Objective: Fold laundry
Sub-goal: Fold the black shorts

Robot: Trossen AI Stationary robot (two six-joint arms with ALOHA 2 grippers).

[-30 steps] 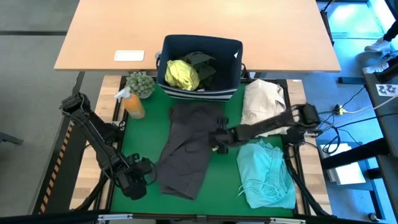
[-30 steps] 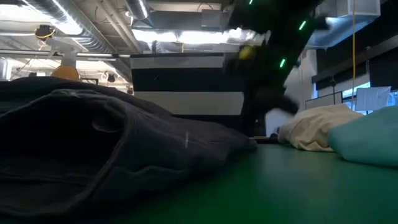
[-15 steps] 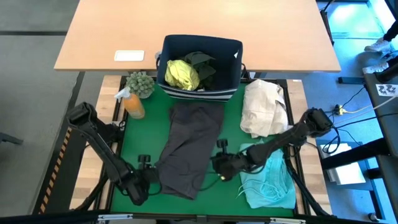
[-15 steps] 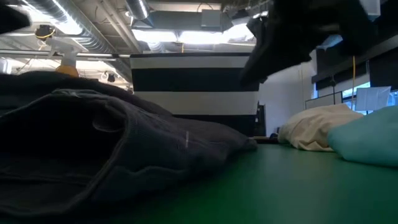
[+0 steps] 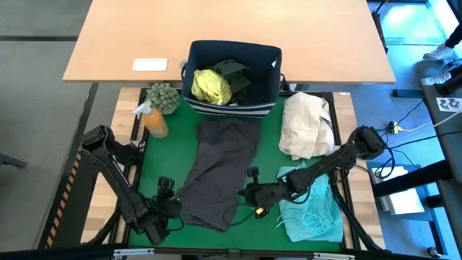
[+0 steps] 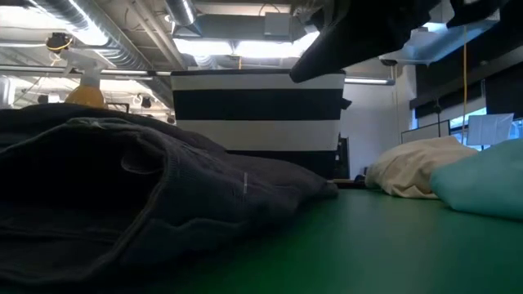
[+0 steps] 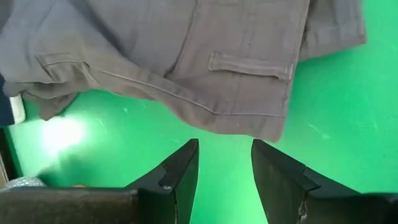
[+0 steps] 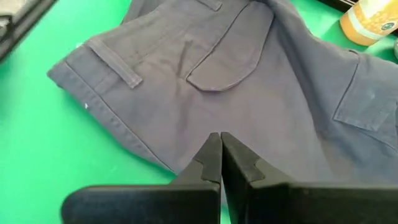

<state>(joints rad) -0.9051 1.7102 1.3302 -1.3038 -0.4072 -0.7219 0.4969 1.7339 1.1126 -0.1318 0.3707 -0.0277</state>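
Note:
Charcoal grey shorts [image 5: 220, 173] lie spread flat on the green mat [image 5: 159, 173], also seen in the low view [image 6: 122, 196]. A turquoise garment [image 5: 314, 209] lies crumpled at the near right. A yellow-green shirt [image 5: 211, 85] and a dark garment [image 5: 234, 72] sit in the navy bin [image 5: 271, 58]. My left gripper [image 5: 167, 206] stands open over the mat just off the shorts' near left edge [image 7: 249, 127]. My right gripper [image 5: 249, 196] is shut and points at the shorts' near right edge [image 8: 143, 146] from above it.
A cream cloth bundle [image 5: 307, 126] lies at the far right of the mat. An orange bottle [image 5: 155, 121] and a small plant [image 5: 164, 96] stand at the far left corner. A wooden table [image 5: 325, 43] with a white card [image 5: 150, 65] lies beyond the bin.
My right gripper has swung from the middle of the mat toward the table's near edge and now hangs by the shorts' near right edge, still shut. My left gripper has rolled at the wrist beside the shorts' near left edge. The shorts have not moved.

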